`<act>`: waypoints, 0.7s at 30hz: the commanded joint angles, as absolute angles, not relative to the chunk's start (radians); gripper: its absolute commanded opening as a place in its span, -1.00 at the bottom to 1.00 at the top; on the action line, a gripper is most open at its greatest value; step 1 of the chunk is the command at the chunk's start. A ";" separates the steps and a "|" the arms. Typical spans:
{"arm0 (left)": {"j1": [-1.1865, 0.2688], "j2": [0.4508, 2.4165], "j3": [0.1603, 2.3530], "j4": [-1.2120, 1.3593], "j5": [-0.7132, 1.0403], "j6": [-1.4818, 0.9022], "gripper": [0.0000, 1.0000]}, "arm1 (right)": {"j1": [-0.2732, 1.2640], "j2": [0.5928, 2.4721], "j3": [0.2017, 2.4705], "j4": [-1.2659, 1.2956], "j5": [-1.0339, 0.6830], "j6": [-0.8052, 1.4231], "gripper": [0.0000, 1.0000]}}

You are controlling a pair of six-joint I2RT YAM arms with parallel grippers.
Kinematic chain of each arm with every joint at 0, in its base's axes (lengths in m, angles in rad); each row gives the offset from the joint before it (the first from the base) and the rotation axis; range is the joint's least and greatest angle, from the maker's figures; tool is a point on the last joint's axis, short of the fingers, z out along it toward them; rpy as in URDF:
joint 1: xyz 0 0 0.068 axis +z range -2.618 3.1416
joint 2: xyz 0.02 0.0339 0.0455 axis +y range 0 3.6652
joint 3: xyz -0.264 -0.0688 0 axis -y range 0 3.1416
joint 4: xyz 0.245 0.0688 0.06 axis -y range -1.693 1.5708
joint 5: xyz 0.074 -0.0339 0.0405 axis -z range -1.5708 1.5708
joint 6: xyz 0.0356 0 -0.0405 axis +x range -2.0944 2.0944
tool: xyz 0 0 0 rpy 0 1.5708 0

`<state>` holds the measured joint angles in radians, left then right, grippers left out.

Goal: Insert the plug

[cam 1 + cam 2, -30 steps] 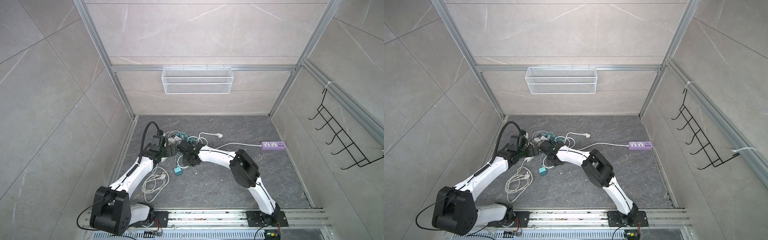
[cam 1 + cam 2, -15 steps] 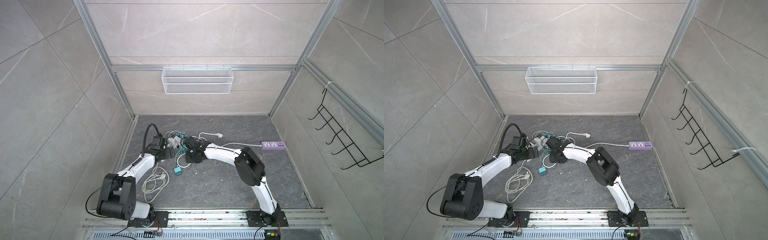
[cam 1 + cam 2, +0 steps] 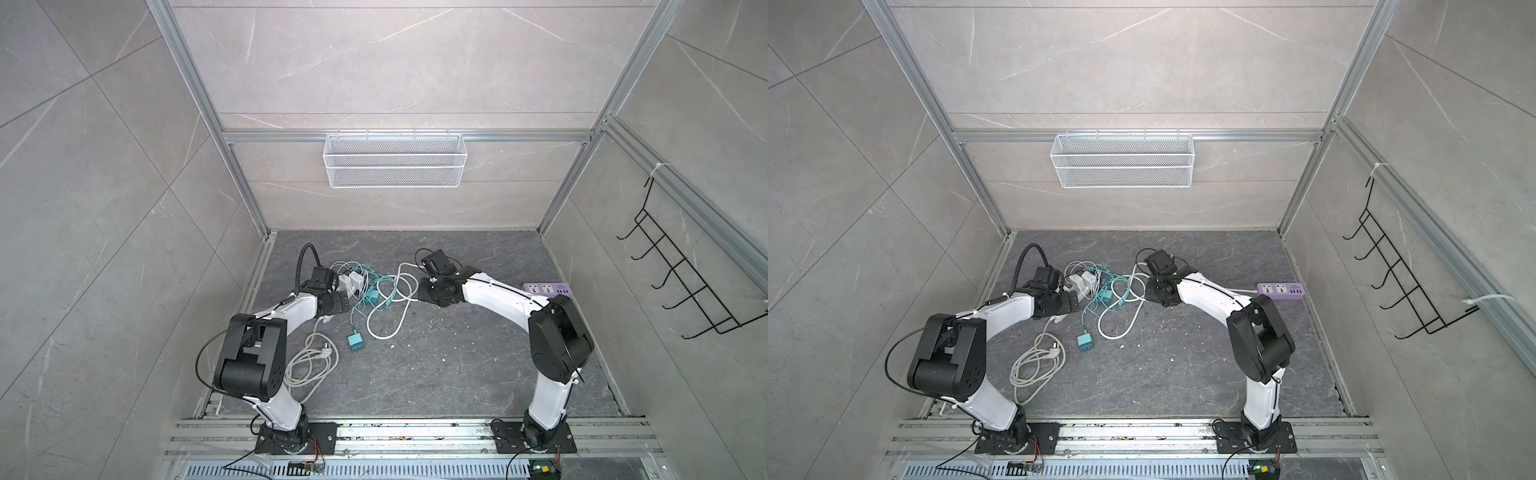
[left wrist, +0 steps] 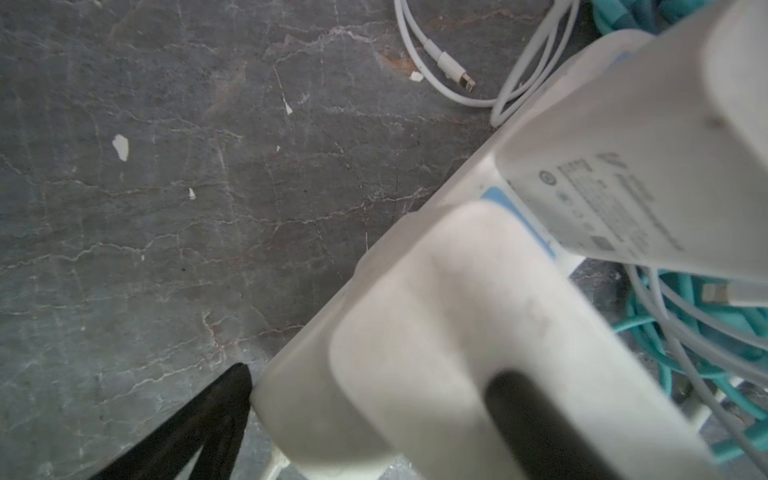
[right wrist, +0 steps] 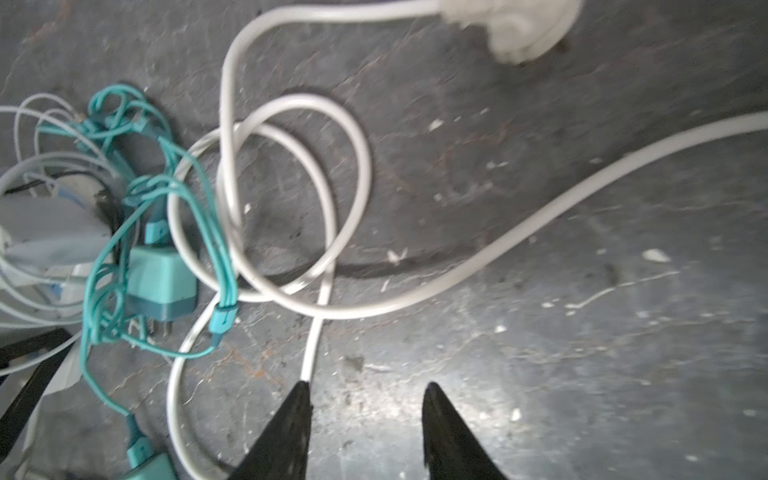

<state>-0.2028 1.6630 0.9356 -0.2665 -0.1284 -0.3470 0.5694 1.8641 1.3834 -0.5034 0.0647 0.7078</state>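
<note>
A white plug (image 5: pixel 528 29) lies on the dark floor at the end of a thick white cable (image 5: pixel 353 166); in both top views my right wrist hides it. That cable loops across the floor (image 3: pixel 390 328) from a purple power strip (image 3: pixel 548 288) by the right wall. My right gripper (image 5: pixel 368 386) hovers low over bare floor, open and empty, one fingertip (image 5: pixel 303 399) beside the cable. My left gripper (image 3: pixel 338 305) stands open astride a white power strip (image 4: pixel 415 316) with a white adapter (image 4: pixel 623 166) plugged in; one finger (image 4: pixel 224 411) touches its side.
Thin teal and white cables tangle beside the white strip (image 3: pixel 365 286), with a teal adapter (image 5: pixel 162 282) among them. Another teal charger (image 3: pixel 355 341) lies in front. A beige cord with its plug (image 3: pixel 326 352) coils by the left arm. Side walls stand close.
My right gripper has pulled back to the right, away from the cable pile, and its jaws have opened. The white cable loop now lies spread mid-floor. My left gripper stays at the white strip.
</note>
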 commanded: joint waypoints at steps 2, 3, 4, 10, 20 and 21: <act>-0.194 1.717 0.986 -0.260 -0.117 -0.379 0.99 | 0.493 1.860 1.347 -0.546 0.164 0.678 -0.07; -0.187 1.726 0.992 -0.258 -0.112 -0.382 0.99 | 0.467 1.865 1.341 -0.542 0.172 0.680 -0.07; -0.178 1.734 0.995 -0.257 -0.106 -0.385 0.99 | 0.440 1.870 1.341 -0.543 0.180 0.680 -0.07; -0.111 1.762 0.996 -0.233 -0.052 -0.421 0.99 | 0.291 1.929 1.358 -0.545 0.194 0.675 -0.07; -0.035 1.785 1.010 -0.200 0.068 -0.426 0.99 | 0.190 2.009 1.423 -0.591 0.218 0.673 -0.07; -0.037 1.788 1.011 -0.201 0.076 -0.422 0.99 | 0.186 2.017 1.435 -0.593 0.216 0.670 -0.08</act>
